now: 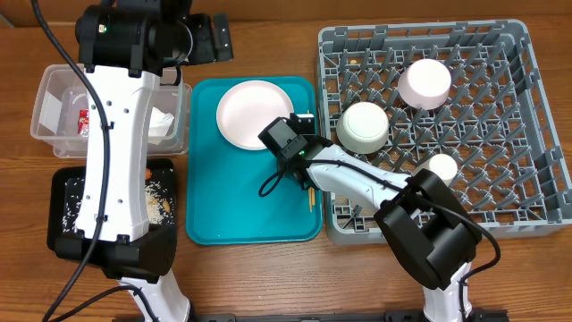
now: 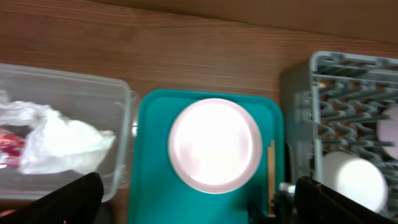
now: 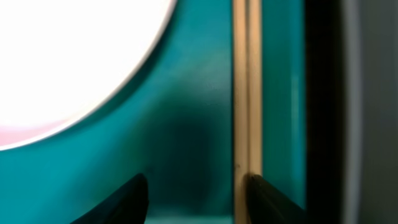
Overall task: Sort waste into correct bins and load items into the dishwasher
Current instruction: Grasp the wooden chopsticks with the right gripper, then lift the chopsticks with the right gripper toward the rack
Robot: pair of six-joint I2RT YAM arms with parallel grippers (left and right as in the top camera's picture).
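Overhead and wrist views, sorting and loading well advanced.

The grey dish rack (image 1: 329, 54), on the robot's right, holds three of the dishes. Two pale bowls (image 1: 362, 125) (image 1: 424, 82) sit upturned among the pegs. A white cup (image 1: 441, 165) stands nearer the front.

The teal serving tray (image 1: 223, 197), at centre, carries what is not yet loaded. The round plate (image 1: 250, 112) lies at its far end. The wooden chopsticks (image 1: 310, 199) lie along its rack-side edge.

The clear tub (image 1: 45, 85), at far left, contains crumpled white napkins (image 2: 62, 140) and a red wrapper (image 1: 86, 121). The black tray (image 1: 55, 215) in front of it holds scattered rice scraps (image 1: 161, 192) and a sliver of orange, probably the carrot. The left arm hides its middle.

No waste shows on the table or the teal tray, so the sorting appears complete. The plate and the chopsticks appear to be all that is left to load.

The left gripper (image 2: 199, 186) hovers high above the far side of the table with its jaws spread wide and nothing between them.

The right gripper (image 3: 196, 196) sits low over the teal tray with its jaws parted. The chopsticks run past the inner face of one finger (image 3: 261, 196) and are not clamped. Bare tray shows across the rest of the gap.
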